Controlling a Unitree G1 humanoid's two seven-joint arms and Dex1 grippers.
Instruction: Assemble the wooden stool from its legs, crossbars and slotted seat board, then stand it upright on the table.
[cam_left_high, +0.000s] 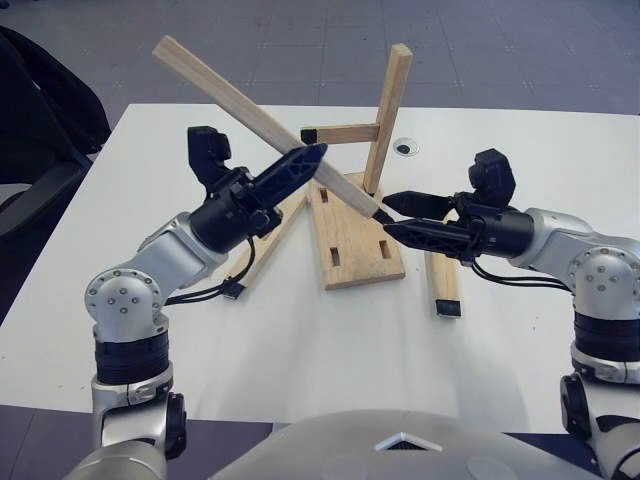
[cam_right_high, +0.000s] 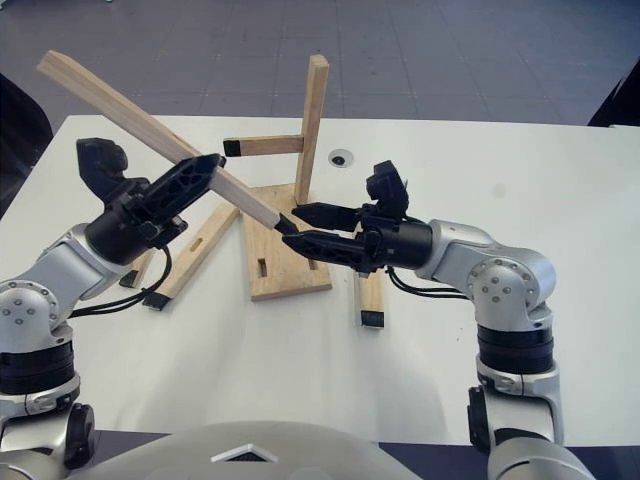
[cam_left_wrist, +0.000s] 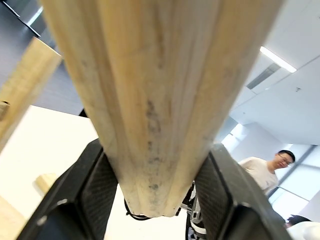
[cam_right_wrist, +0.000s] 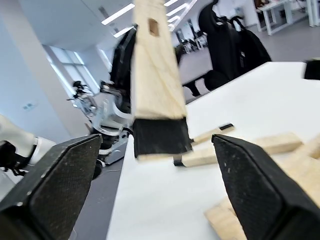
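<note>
While my left gripper (cam_left_high: 303, 162) pinched the long leg (cam_left_high: 225, 92) at a slant, its black-capped end hung high over the seat board (cam_left_high: 352, 255), between the spread fingers of my right gripper (cam_left_high: 392, 214). The board lay flat on the table (cam_left_high: 300, 350), with a second leg (cam_left_high: 388, 105) standing nearly upright on it.

Seat board (cam_left_high: 357, 243) ctr table (cam_left_high: 300, 350); loose leg (cam_left_high: 443, 287) to its R.

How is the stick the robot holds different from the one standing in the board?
The held leg slants in the air, gripped by the left hand; the standing leg is upright in the seat board. The standing leg carries a crossbar; the held leg has none. Both are pale wood.
</note>
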